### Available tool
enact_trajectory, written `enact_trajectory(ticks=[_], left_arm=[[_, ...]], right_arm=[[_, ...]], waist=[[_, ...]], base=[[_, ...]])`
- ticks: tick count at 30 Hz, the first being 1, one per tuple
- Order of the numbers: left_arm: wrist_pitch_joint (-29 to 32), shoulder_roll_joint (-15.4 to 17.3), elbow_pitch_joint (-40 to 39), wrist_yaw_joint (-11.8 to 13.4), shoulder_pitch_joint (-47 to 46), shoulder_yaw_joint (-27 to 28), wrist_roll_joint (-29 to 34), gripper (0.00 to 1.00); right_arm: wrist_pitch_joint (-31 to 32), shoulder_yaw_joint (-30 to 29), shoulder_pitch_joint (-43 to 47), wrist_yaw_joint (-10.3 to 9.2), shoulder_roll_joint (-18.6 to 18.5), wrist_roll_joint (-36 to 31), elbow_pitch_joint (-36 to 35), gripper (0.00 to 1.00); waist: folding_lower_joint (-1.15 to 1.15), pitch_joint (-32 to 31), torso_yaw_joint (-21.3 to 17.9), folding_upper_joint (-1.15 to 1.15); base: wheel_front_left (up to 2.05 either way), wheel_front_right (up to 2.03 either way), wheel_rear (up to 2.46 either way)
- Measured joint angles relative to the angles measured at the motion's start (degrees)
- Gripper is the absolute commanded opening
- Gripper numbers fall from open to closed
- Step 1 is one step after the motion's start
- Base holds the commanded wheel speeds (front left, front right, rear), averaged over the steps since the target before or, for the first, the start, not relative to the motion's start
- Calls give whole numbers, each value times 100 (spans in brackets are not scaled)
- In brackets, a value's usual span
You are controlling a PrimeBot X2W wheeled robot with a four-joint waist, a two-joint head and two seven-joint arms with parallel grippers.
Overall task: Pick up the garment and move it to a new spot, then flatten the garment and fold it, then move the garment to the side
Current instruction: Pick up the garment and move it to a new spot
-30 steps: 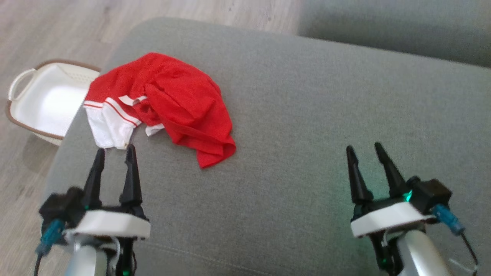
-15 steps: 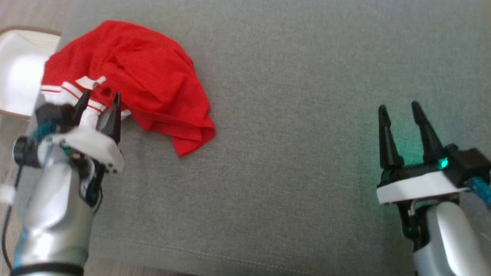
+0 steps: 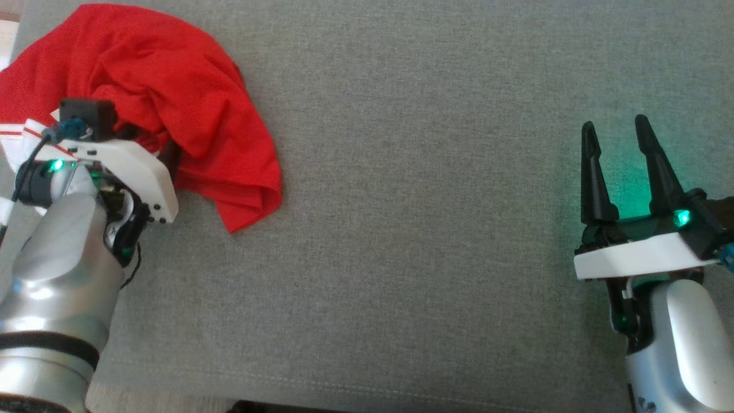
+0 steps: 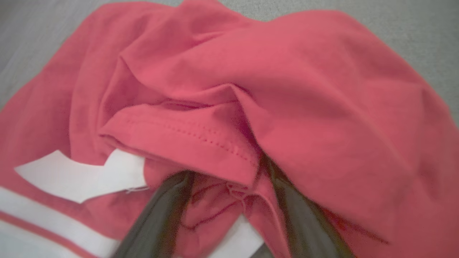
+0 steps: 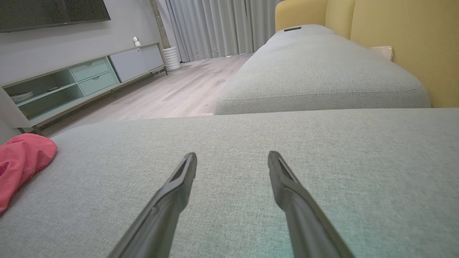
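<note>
Red T-shirt: judged soft, light, limp. Left end effector straddles its hemmed fold, spread, nothing gripped; I'd pinch there. Right end effector wide, empty.

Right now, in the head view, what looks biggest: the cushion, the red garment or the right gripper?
1. cushion
2. red garment
3. right gripper, nearer the camera, so real size unsure.
</note>
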Motion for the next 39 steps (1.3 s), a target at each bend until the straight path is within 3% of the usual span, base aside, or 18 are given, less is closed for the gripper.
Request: enact_trajectory(ticks=[1,2,5,8,11,21,30,39], left_arm=[[-1,14,36,1,-68,-87,-91,41],[-8,31,64,1,-125,-174,-163,0],[-249,68,112,1,-247,-442,-325,0],[-910,116,160,0,-264,-508,-377,0],[-1127,192,3,4,-273,-465,-342,0],[-1172,476,-2674,204,257,-24,767,0],[-1180,448,-3432,132,527,-305,1221,0],[-1099,-105,-3115,67,-165,-879,1324,0]], right_arm=[[0,-5,-32,0,0,-13,-3,100],[0,-8,-49,0,0,-22,-18,100],[0,-11,-52,0,0,-29,-14,100],[-11,0,-51,0,5,-27,89,100],[-25,11,-47,0,18,-26,203,100],[-225,65,-18,0,83,144,553,100],[-374,109,-23,0,141,307,749,100],[-477,352,-196,0,155,680,877,100]], waist=[[0,27,-16,0],[0,47,-28,0],[0,60,-48,0],[-1,-68,-61,0],[-1,-234,-69,0],[-1,-851,-217,0],[-1,-1001,-840,0],[-1,-892,-1760,0]], base=[[0,0,0],[0,0,0],[0,0,0],[0,0,0],[0,0,0],[0,0,0],[0,0,0],[0,0,0]])
